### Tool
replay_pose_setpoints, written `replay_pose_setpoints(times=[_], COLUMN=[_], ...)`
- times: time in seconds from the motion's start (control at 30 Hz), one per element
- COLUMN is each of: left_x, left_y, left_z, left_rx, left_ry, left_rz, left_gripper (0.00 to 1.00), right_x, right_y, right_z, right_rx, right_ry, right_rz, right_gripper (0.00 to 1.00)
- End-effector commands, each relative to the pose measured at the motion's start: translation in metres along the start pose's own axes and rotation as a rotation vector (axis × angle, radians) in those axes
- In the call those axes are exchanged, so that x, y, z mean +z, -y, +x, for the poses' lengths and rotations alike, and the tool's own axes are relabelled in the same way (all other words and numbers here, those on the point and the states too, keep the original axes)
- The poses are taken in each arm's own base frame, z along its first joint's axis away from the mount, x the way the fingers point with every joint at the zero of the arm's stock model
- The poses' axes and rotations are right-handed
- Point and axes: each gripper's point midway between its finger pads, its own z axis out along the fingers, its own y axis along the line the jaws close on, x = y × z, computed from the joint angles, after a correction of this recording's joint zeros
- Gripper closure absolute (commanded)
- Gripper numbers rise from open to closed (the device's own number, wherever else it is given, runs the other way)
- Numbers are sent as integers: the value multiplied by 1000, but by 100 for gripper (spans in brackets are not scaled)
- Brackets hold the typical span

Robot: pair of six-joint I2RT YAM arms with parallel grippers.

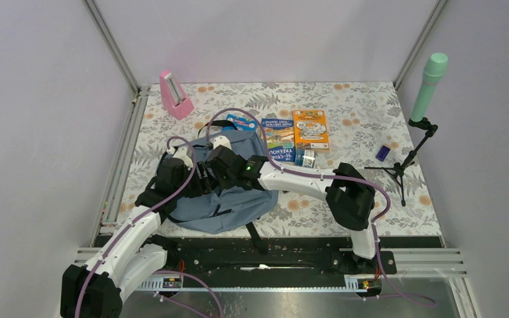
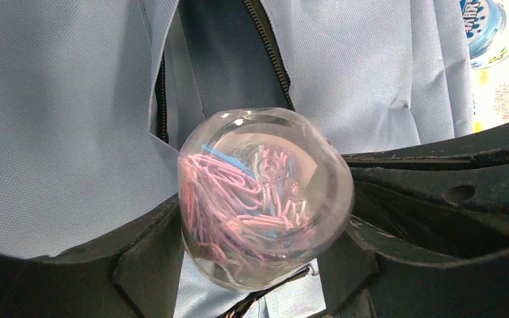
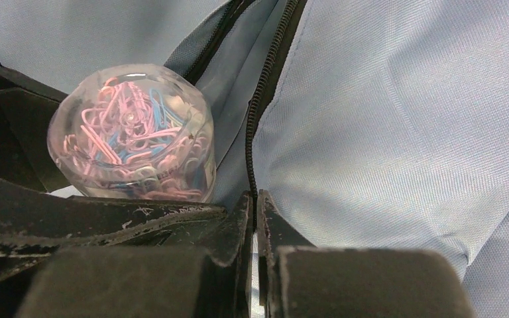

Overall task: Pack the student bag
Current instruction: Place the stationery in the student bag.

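From above, the backpack [image 1: 228, 199] lies on the flowered table [image 1: 358, 106], left of centre and towards the near edge. The left arm [image 1: 129, 232] and the right arm [image 1: 305, 179] both reach over its upper part, and their ends meet there. From this height I cannot tell how the jaws stand. Just past the bag's upper right lie a blue book [image 1: 278, 140] and an orange book [image 1: 310, 130] side by side. A pink metronome [image 1: 174, 95] stands at the upper left. A green microphone [image 1: 429, 86] on a black stand [image 1: 404, 169] is at the right, with a small purple block [image 1: 382, 153] near its foot.

In the left wrist view, the left gripper [image 2: 248, 262] clamps a clear jar [image 2: 265, 199] from both sides. The jar is full of pink, blue and white paper clips. It sits right at the bag's open zipper [image 2: 268, 46], with grey-blue cloth all around. A round blue tub [image 2: 480, 23] shows at the upper right corner.

In the right wrist view, the right gripper [image 3: 255, 225] is pinched tight on the edge of the bag, the zipper running straight down between its fingertips. The jar fills the upper left, against the gap in the bag.
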Motion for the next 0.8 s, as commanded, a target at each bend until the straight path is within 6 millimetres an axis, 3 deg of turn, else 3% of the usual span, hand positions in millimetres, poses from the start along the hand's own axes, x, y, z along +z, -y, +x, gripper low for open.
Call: replay_pose_setpoints(times=[0.0,0.2,0.3,0.77], left_x=[-5,-7,-8,-27], left_y=[18,15,15,0], left_z=[-28,-29,-29,-46], left_rx=[28,23,23,-15], left_ry=[82,98,105,258], left_rz=[57,42,39,-35], left_gripper=[44,19,13,11], right_x=[-25,-29,-30,-32], right_y=[-12,-11,-10,-13], right_z=[-32,-35,-36,-37], right_rx=[39,49,49,54], right_ry=[95,108,112,112], right_rz=[-49,-53,-50,-61], right_gripper=[100,100,100,100])
